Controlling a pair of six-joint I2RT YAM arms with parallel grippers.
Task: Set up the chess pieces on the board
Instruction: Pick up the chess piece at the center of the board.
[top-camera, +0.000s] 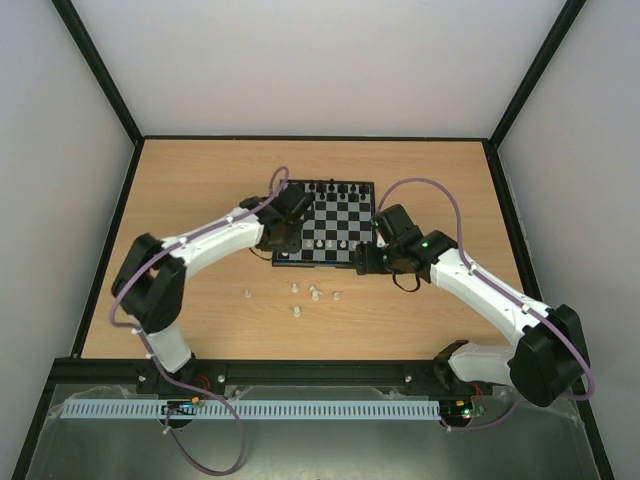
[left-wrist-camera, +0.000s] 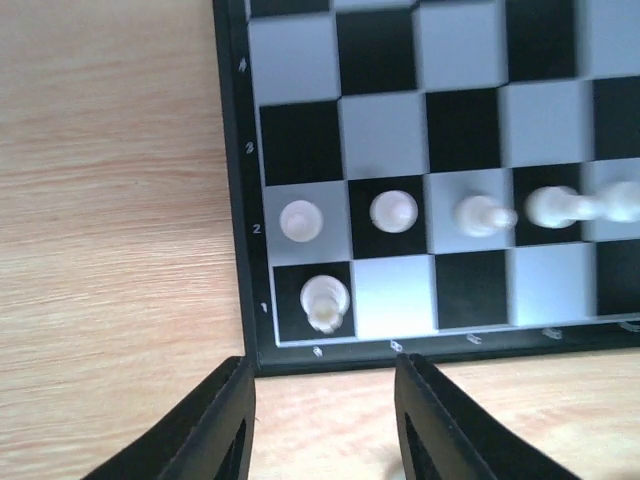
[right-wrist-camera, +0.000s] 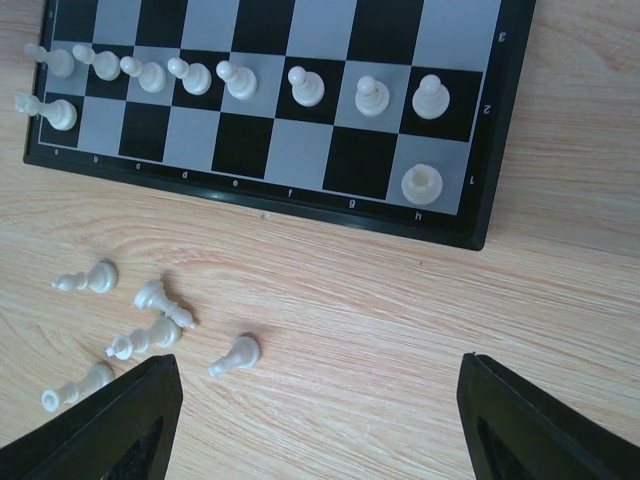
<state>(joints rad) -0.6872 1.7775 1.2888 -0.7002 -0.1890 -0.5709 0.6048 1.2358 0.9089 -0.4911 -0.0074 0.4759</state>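
Note:
The board (top-camera: 340, 215) lies mid-table, with a row of white pawns (right-wrist-camera: 303, 86) on its second rank. White rooks stand on the near corners, one on a1 (left-wrist-camera: 323, 303) and one on h1 (right-wrist-camera: 422, 183). Several loose white chess pieces (right-wrist-camera: 150, 335) lie on the wood in front of the board, one apart from the rest. My left gripper (left-wrist-camera: 325, 420) is open and empty just off the board's near-left corner, with the a1 rook beyond its fingertips. My right gripper (right-wrist-camera: 320, 400) hangs wide open over bare wood near the board's near-right corner.
Black pieces (top-camera: 330, 187) line the board's far edge. The board's black rim (left-wrist-camera: 232, 200) rises slightly above the wood. Black frame posts and white walls enclose the table (top-camera: 200, 200).

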